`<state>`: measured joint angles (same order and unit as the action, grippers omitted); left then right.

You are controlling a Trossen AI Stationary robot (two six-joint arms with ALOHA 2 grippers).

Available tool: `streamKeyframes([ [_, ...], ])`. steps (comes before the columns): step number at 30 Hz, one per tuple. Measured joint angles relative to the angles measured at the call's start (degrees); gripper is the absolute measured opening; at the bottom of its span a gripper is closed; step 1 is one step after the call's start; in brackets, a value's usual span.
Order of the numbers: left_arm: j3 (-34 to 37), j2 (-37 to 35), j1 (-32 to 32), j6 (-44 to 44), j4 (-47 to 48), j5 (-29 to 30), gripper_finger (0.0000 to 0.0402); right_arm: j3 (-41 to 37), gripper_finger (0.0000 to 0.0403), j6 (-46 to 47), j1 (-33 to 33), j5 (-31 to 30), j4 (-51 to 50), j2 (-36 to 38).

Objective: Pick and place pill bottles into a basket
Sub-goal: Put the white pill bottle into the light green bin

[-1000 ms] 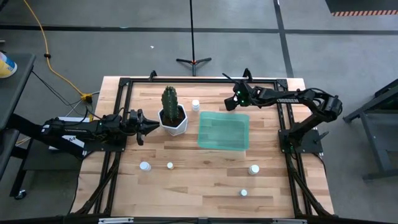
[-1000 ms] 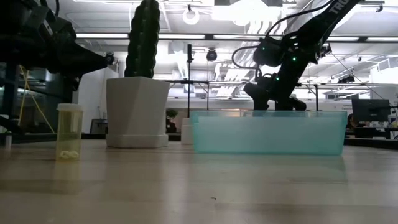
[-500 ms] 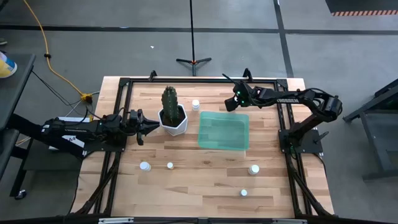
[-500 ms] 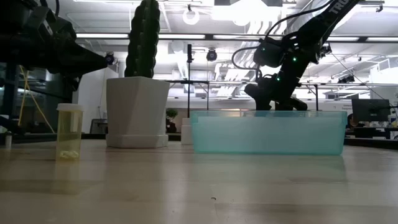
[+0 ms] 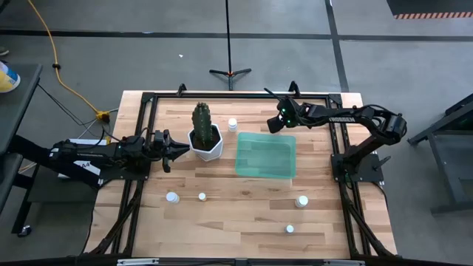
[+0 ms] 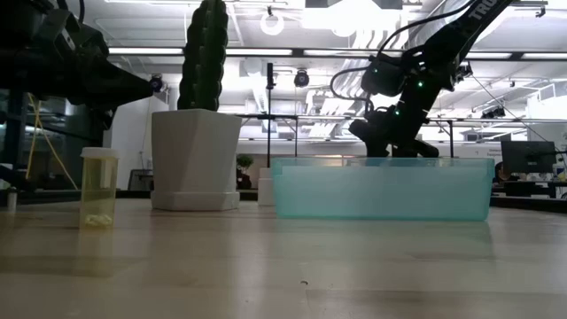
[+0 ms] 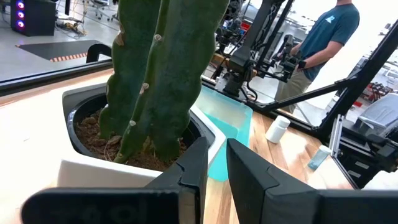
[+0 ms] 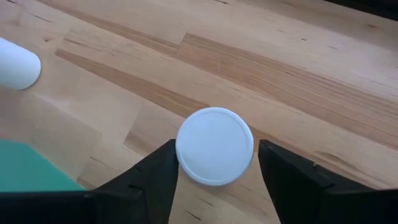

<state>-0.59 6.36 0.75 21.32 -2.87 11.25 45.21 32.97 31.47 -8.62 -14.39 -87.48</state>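
Note:
The teal basket (image 5: 266, 155) lies mid-table, right of the white pot with a cactus (image 5: 207, 142). White-capped pill bottles stand upright on the wood: one beyond the pot (image 5: 232, 124), two near the front left (image 5: 172, 197) (image 5: 202, 196) and two at the front right (image 5: 301, 201) (image 5: 290, 229). My right gripper (image 5: 272, 124) is at the basket's far edge, shut on one more pill bottle (image 8: 214, 146). My left gripper (image 5: 181, 150) hovers part open and empty just left of the pot (image 7: 124, 155). My right gripper pinches the pill bottle between its two fingers (image 8: 163, 168), which come from above and point down on either side of the round white cap (image 8: 186, 163). The bottle is upright, cap toward the wrist. The cap hides its base, so I cannot tell whether it rests on the table.
The nearest bottle in the low view (image 6: 98, 188) is translucent yellow with a white cap. A black frame (image 5: 148, 100) borders the table. A person (image 7: 329, 37) stands beyond the table's right side. Bare wood lies between the basket and the front edge.

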Motion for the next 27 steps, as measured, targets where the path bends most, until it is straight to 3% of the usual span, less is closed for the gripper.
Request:
streamKeyframes([
  [16,-0.01,-0.01,0.00,0.02,0.00,-0.02,0.0097,0.00,0.0158,0.00,0.00,-2.43,0.04,0.00],
  [27,-0.01,0.00,0.00,0.07,0.00,-0.02,0.0097,0.00,0.0209,2.21,0.02,-2.36,0.62,0.00],
])
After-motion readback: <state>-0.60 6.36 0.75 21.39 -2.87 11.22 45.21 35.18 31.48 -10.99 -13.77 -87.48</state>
